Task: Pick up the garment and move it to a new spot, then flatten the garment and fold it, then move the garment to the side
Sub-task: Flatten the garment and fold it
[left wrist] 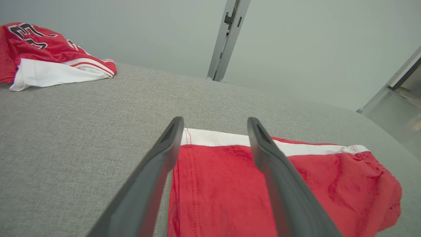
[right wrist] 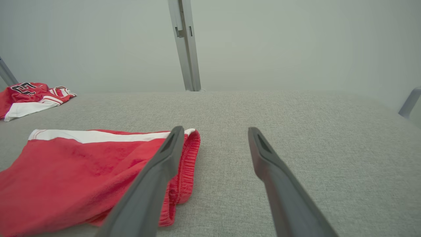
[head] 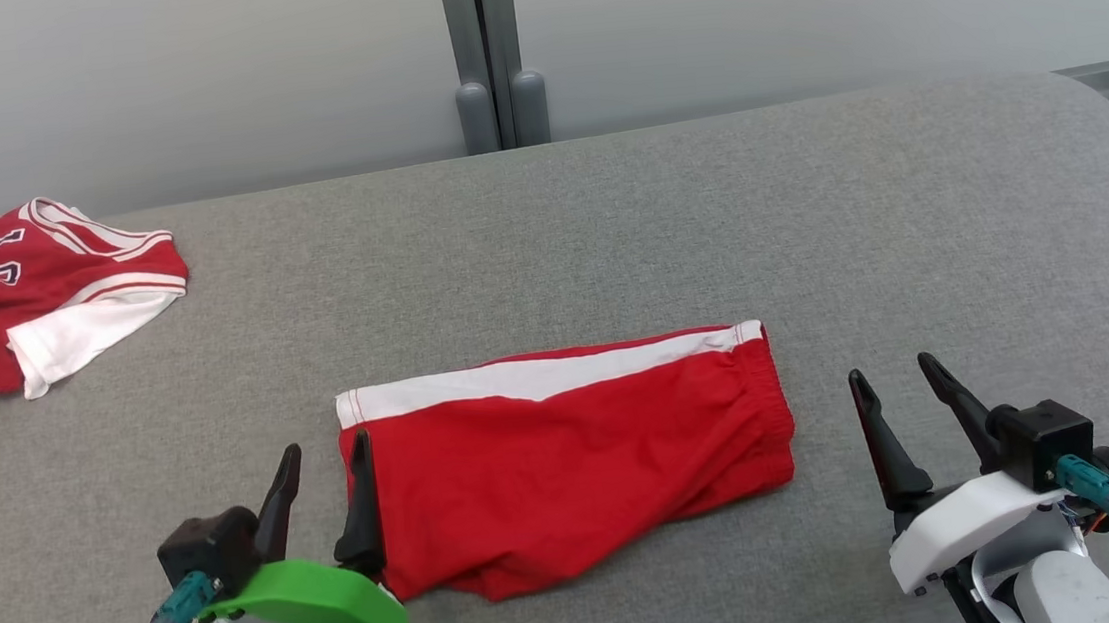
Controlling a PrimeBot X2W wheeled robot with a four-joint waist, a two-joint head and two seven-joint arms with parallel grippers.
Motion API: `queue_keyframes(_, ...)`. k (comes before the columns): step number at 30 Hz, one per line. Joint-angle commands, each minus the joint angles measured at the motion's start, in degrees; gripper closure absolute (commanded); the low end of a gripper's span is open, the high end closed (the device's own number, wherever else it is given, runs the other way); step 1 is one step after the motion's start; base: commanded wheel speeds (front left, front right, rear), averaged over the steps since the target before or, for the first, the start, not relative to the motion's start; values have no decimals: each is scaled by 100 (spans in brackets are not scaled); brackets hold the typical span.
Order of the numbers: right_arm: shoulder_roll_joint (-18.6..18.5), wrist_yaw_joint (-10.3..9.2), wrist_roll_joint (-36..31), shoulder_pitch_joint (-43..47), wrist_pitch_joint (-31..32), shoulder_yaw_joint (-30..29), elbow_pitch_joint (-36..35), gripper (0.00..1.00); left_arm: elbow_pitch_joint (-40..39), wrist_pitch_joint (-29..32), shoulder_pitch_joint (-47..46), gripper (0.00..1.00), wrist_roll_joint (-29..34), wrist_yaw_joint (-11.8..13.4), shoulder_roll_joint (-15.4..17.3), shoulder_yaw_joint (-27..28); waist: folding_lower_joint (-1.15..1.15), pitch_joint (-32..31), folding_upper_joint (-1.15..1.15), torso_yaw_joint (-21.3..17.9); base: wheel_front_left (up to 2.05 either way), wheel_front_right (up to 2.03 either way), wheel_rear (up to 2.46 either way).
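The garment (head: 567, 456) is a pair of red shorts with a white side stripe, lying folded flat on the grey table near its front. My left gripper (head: 324, 455) stands open at the shorts' left edge, its right finger over the hem. In the left wrist view the garment (left wrist: 230, 187) lies under and between the spread fingers of the left gripper (left wrist: 215, 123), not gripped. My right gripper (head: 893, 369) is open a short way right of the shorts' waistband, holding nothing. In the right wrist view the right gripper (right wrist: 215, 131) hangs over bare table, with the garment (right wrist: 82, 168) to its left.
A crumpled red and white jersey (head: 21, 298) lies at the table's far left; the jersey (left wrist: 42, 56) also appears in the left wrist view. A grey post (head: 490, 56) stands behind the table's (head: 808, 229) back edge. The table's right edge curves away at the far right.
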Motion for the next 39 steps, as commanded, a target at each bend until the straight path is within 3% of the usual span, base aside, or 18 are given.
queue_keyframes(1,-16,-6,-35,38,20,25,27,0,-48,-2,185,0,160,-36,-59,116,0,-30,0,43,0,0,0)
queue_keyframes(11,-17,-6,-401,-614,633,265,473,0,-409,-1,695,0,840,-274,-512,829,0,16,0,394,0,0,0)
queue_keyframes(22,-19,-6,-820,-1369,1626,170,1870,0,-354,-2,640,0,1141,-626,-906,1143,0,143,0,907,0,0,0)
queue_keyframes(33,-20,-6,-752,-1374,1968,19,2628,0,-527,-2,751,0,1303,-809,-1065,1355,0,225,0,979,0,0,0)
queue_keyframes(35,-15,-6,-547,-1445,1982,229,2756,24,-539,-3,761,0,1389,-825,-1097,1345,0,260,0,922,0,0,0)
queue_keyframes(36,-14,-6,-489,-1478,1972,308,2787,55,-535,-2,763,0,1395,-843,-1107,1332,0,266,0,900,0,0,0)
queue_keyframes(37,-15,-6,-432,-1507,1960,377,2810,73,-532,-2,764,0,1395,-853,-1111,1322,0,270,0,880,0,0,0)
queue_keyframes(38,-17,-6,-349,-1552,1930,455,2833,77,-533,-2,757,0,1405,-860,-1118,1308,0,272,0,854,0,0,0)
queue_keyframes(39,-20,-6,-281,-1590,1914,508,2851,89,-528,-2,753,0,1408,-869,-1123,1293,0,271,0,828,0,0,0)
